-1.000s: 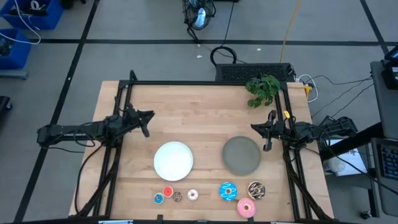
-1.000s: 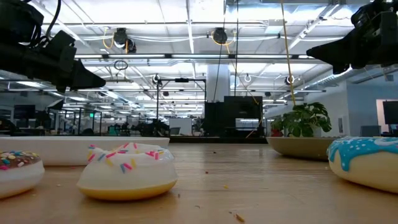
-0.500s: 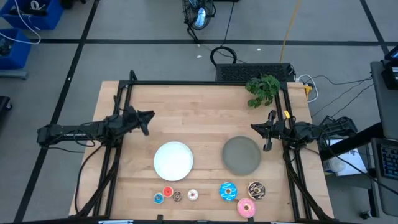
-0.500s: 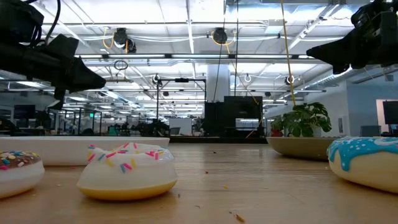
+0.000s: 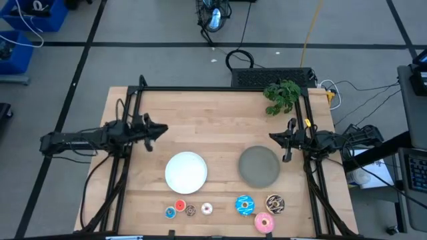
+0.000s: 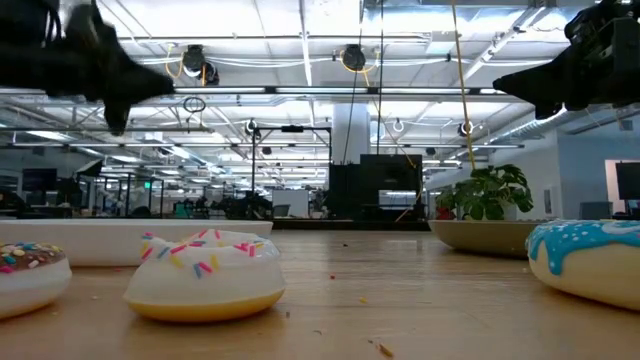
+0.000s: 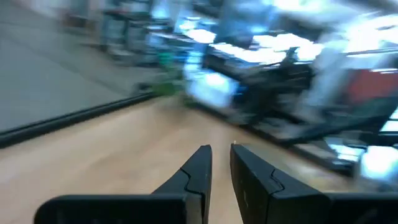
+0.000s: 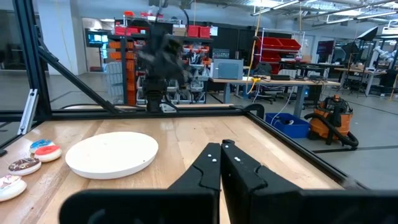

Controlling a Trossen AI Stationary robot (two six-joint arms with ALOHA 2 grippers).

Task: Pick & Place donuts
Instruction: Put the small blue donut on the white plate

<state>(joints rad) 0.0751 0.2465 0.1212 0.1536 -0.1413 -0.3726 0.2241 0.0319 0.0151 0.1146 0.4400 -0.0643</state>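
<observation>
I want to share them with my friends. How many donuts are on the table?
7, all near the front edge: four tiny donuts below the white plate, three larger donuts below the grey plate.

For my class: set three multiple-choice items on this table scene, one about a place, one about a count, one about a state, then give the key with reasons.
1. Where do the donuts lie, seen from above?
A. On the white plate
B. On the bare wood along the table's near edge
C. On the grey plate

2. How many donuts are there?
A. Five
B. Seven
C. Nine

3. What does the right tool hold?
A. Nothing
B. A pink donut
C. A plate

Key:
1 B: the row, from the small blue donut to the pink donut, sits below the white plate and grey plate.
2 B: four small, three larger.
3 A: the right tool is shut and empty.
</observation>
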